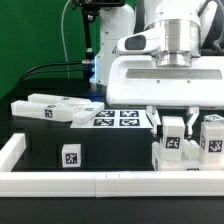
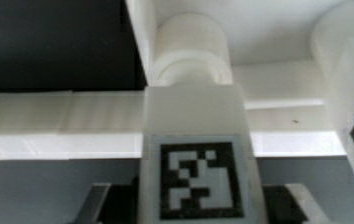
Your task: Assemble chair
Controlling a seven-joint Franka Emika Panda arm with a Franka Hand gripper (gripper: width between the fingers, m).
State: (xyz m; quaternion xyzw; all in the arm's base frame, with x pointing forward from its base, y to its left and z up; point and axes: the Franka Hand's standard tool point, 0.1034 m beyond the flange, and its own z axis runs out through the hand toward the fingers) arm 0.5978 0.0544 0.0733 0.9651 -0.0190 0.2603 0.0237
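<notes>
Step in hand, as I read it: fitting a leg onto the chair. The gripper (image 1: 172, 124) is low over the cluster of chair parts at the exterior view's right, jaws roughly half closed w/ a white tagged post, prob. a chair leg (image 2: 199, 150), between them. In the wrist view the post runs straight out from between the two dark fingers (image 2: 103, 208), so it looks clamped, though the blur can't rule out a thin gap beside it. Past the post's far end there's a rounded stub (image 2: 192, 55) and a broad white face, likely the seat (image 2: 280, 95), so the leg is at or v. near its socket. Whether it's home I can't tell. The other leg is already fitted in the seat. A tagged block (image 1: 211, 135) stands just beside the held one. Some flat pieces (image 1: 50, 108) lie at the exterior view's left, near the marker board (image 1: 115, 118). A small tagged cube (image 1: 70, 155) sits alone on the dark worktop (image 1: 115, 150), well apart from the gripper, inside the border rail (image 1: 100, 182). So early-to-mid job, most parts not joined. Next move calls for: post square to the seat, lined up w/ the hole, pushed or twisted home w/o tipping the neighbour block, then release and go for the next part.
</notes>
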